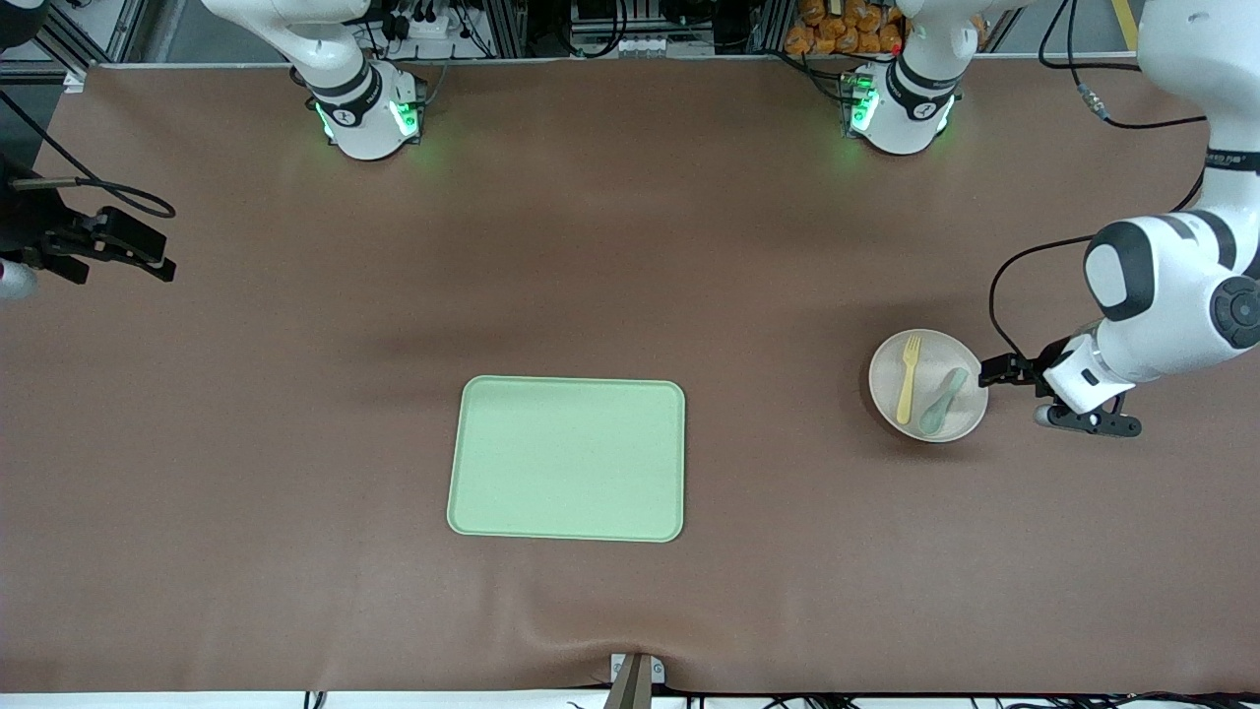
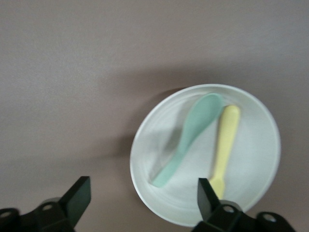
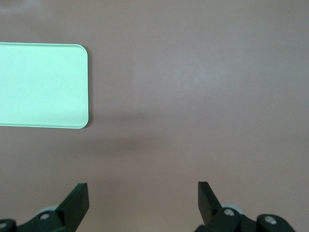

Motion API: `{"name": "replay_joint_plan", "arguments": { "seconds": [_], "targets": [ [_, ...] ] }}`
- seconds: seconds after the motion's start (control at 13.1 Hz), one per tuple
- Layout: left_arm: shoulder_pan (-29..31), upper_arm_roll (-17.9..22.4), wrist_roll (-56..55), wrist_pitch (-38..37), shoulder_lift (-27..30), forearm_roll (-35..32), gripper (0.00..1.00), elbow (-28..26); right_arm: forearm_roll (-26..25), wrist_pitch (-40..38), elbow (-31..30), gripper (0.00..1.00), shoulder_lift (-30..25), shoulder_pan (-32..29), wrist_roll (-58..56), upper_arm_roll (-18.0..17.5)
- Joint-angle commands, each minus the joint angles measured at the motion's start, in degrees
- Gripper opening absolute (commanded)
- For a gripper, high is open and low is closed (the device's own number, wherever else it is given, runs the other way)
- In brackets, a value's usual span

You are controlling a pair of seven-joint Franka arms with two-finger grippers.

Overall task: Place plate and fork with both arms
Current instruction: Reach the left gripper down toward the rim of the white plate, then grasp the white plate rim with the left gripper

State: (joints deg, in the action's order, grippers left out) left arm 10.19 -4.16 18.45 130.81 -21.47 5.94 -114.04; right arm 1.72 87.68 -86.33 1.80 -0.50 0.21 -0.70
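Observation:
The off-white plate lies on the table toward the left arm's end. On it lie the pale-yellow fork and a grey-green spoon, side by side. My left gripper is open and empty, well above the table by the plate's rim. In the left wrist view the plate, the fork and the spoon show just past the open left gripper, with the rim between its fingers. My right gripper is open and empty, up over the table's right-arm end; the right wrist view shows it over bare table.
A light-green rectangular tray lies empty mid-table, nearer the front camera than the plate; it also shows in the right wrist view. The brown mat covers the table. The two arm bases stand along the table's edge farthest from the camera.

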Motion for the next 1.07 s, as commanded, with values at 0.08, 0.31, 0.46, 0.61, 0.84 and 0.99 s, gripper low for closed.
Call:
{"name": "replay_joint_plan", "arguments": {
  "seconds": [0.08,0.31,0.46,0.61,0.84,0.99],
  "targets": [
    [2.4,-0.5,1.9,3.9,-4.3,2.7,0.72,0.0,0.9,-0.5,0.4,1.0,0.0,-1.2,0.4,-0.6],
    [3.0,-0.9,3.4,4.5,-6.3,6.1,0.6,0.0,0.9,-0.6,0.4,1.0,0.0,-1.2,0.4,-0.6],
    [3.2,-0.9,4.2,4.8,-7.4,6.8,0.51,0.2,0.9,-0.5,0.4,1.0,0.0,-1.1,0.4,-0.6],
    [3.3,-0.9,4.4,5.0,-8.1,7.5,0.4,0.3,0.9,-0.5,0.4,1.0,0.0,-1.2,0.3,-0.6],
    [3.4,-0.9,5.8,5.1,-8.2,7.6,0.26,0.4,0.9,-0.5,0.4,1.0,0.0,-1.2,0.3,-0.6],
    [3.4,-0.9,5.8,5.0,-8.2,7.6,0.21,0.5,0.9,-0.6,0.3,1.0,0.0,-1.2,0.3,-0.5]
  ]
}}
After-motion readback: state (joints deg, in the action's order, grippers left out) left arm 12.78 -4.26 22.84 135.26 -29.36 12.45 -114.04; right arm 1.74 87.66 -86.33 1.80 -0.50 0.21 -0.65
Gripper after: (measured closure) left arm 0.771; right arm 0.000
